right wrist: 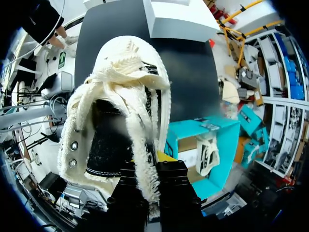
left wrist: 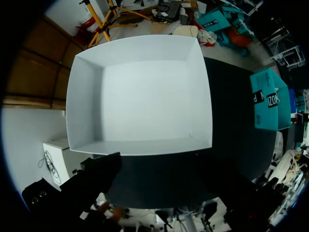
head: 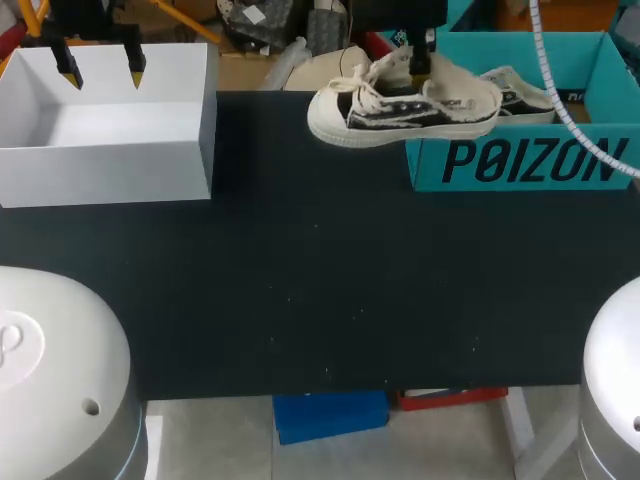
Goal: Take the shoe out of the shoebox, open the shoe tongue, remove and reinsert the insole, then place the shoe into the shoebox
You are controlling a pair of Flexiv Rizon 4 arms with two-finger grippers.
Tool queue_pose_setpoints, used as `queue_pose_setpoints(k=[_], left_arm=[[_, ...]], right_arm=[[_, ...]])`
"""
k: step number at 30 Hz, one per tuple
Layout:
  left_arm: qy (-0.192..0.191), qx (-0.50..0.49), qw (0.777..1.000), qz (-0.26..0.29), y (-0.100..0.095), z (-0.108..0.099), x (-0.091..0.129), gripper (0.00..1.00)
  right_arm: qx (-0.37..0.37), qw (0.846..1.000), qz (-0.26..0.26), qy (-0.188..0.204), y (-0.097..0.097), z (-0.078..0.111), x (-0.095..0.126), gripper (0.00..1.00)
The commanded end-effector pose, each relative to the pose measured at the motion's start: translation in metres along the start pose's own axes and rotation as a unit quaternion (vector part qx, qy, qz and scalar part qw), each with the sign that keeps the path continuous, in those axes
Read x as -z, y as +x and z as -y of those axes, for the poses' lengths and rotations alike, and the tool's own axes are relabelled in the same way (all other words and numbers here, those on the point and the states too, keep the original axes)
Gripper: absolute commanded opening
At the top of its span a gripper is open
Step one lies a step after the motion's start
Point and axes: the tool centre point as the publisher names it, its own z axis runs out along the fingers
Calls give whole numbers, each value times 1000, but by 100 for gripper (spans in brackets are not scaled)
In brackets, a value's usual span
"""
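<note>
Left hand point(head: 101, 70): positioned over the white box point(head: 100, 150) at the counter's point(head: 320, 280) far left. Fingers are spread and hold nothing.

Right hand point(head: 420, 62): pinching the shoe point(head: 400, 105) from above by the frayed rim of its opening. The right wrist view shows that rim running between the two fingers point(right wrist: 134, 193).

The shoe is cream and black. It hangs clear of the counter, sole down and toe towards the white box, with its heel over the near corner of the teal shoebox point(head: 520, 160).

A second shoe point(head: 520, 92) lies inside the shoebox.
</note>
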Motion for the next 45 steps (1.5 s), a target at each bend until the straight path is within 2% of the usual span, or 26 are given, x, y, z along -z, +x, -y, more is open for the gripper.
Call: queue_pose_setpoints(k=[1,5,10,15,19,23,27,36,40,45], left_arm=[[-1,1,1000,2,1,-1,0,100],[-1,1,1000,2,1,-1,0,100],[-1,1,1000,2,1,-1,0,100],[-1,1,1000,2,1,-1,0,100],[-1,1,1000,2,1,-1,0,100],[-1,1,1000,2,1,-1,0,100],[-1,1,1000,2,1,-1,0,100],[-1,1,1000,2,1,-1,0,100],[-1,1,1000,2,1,-1,0,100],[-1,1,1000,2,1,-1,0,100]], right_arm=[[-2,1000,-3,8,7,-43,-29,0],[9,1000,-14,6,19,-68,-51,0],[5,999,-33,1,37,-86,-83,0],[4,999,-30,-18,56,-100,-108,0],[2,1000,-22,-15,70,-108,-129,0],[8,1000,-18,-14,85,-112,-141,0],[27,999,-21,-3,109,-117,-159,0],[69,997,-31,-7,138,-134,-179,0],[83,996,-34,-11,141,-142,-184,0],[93,995,-38,-19,137,-150,-189,0]])
